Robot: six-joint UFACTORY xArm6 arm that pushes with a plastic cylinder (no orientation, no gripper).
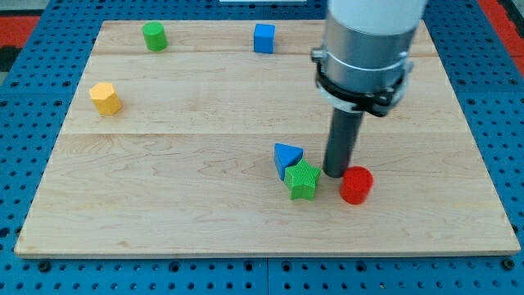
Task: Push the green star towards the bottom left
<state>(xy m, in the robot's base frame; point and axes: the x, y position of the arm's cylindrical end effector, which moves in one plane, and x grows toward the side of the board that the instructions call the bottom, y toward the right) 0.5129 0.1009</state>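
The green star (303,179) lies on the wooden board (164,188), right of centre and near the view's bottom. A blue triangle block (286,157) touches its upper left side. A red cylinder (356,185) stands just to the star's right. My tip (336,174) rests on the board between the green star and the red cylinder, close to the star's upper right edge. The dark rod rises from it into the grey arm body above.
A green cylinder (153,36) stands near the view's top left, a blue cube (264,38) at the top centre, and a yellow hexagonal block (106,98) at the left. The board lies on a blue perforated table (24,131).
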